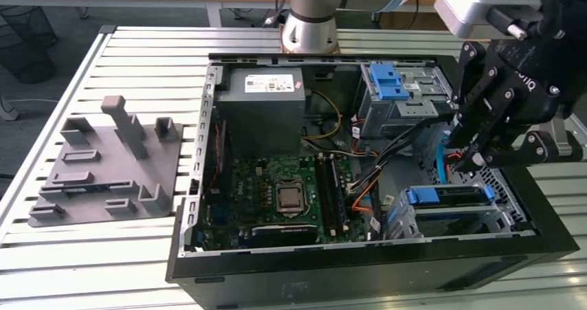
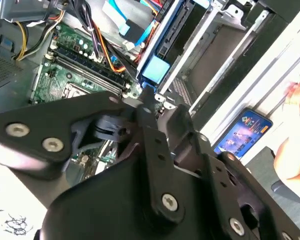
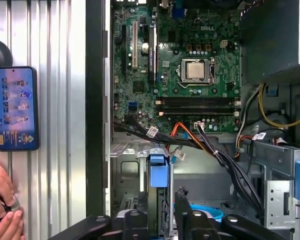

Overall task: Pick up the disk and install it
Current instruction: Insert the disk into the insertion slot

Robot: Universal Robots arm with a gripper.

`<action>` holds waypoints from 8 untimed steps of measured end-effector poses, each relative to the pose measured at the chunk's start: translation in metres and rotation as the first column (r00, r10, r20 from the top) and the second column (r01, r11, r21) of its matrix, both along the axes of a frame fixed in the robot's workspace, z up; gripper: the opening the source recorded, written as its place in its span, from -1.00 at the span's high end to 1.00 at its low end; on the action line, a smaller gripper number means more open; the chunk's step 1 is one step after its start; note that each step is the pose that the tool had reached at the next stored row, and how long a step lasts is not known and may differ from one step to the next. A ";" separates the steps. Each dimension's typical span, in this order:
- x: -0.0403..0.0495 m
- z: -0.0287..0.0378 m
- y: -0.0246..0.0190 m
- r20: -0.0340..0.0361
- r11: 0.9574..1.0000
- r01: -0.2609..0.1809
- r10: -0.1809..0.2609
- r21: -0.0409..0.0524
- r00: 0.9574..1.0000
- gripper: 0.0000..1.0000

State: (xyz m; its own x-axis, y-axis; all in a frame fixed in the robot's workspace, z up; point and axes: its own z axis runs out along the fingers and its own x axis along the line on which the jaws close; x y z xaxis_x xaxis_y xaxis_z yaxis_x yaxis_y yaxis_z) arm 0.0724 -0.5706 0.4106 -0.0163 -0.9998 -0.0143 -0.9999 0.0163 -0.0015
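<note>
The disk (image 1: 458, 194), silver with blue rails and a blue end (image 3: 158, 175), sits edge-up in the lower drive bay at the front corner of the open computer case (image 1: 367, 265), on the exterior view's right. My black gripper (image 1: 461, 160) hangs just above that bay. In the first wrist view its two fingers (image 3: 135, 220) stand apart on either side of the disk's line, with a gap between them and nothing pinched. The second wrist view has the blue end (image 2: 155, 70) just beyond the fingertips (image 2: 146, 111).
Inside the case lie the motherboard (image 1: 284, 193), a grey power-supply box (image 1: 261, 111), an upper drive cage with a blue latch (image 1: 390, 83) and loose cables (image 3: 220, 155). A grey fixture (image 1: 101, 165) stands on the slatted table. A phone (image 3: 16, 107) and a person's hand (image 3: 2, 200) are beside the case.
</note>
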 end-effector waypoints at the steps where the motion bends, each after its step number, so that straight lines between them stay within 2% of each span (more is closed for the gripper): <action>1: 0.0000 -0.0018 0.0000 0.000 1.000 0.000 0.000 0.000 1.000 0.28; 5: 0.0000 -0.0091 0.0000 0.000 1.000 0.000 0.000 0.000 1.000 0.75; 8: 0.0000 -0.0146 0.0000 0.000 1.000 0.000 0.000 0.000 1.000 0.79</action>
State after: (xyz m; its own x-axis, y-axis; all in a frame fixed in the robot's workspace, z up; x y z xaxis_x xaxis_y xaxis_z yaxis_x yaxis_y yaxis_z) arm 0.0724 -0.5706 0.3960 -0.0163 -0.9998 -0.0143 -0.9999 0.0163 -0.0015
